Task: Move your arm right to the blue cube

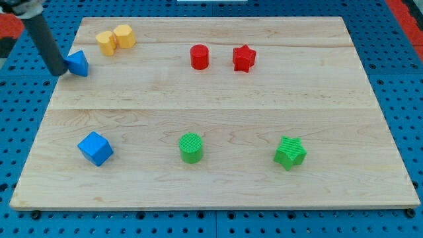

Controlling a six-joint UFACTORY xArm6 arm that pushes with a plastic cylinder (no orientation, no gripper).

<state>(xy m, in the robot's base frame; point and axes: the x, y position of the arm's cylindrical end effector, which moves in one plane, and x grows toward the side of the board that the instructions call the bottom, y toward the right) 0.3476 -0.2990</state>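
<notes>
The blue cube [96,148] lies on the wooden board [218,99] near the view's bottom left. My tip [60,71] is at the board's left edge near the view's top, far above the cube. It touches the left side of a second blue block [78,63], a wedge-like shape. The dark rod rises from the tip toward the view's top left corner.
Two yellow blocks [115,38] sit together at the top left. A red cylinder [199,57] and a red star [243,58] lie at the top middle. A green cylinder [192,147] and a green star [290,153] lie along the bottom.
</notes>
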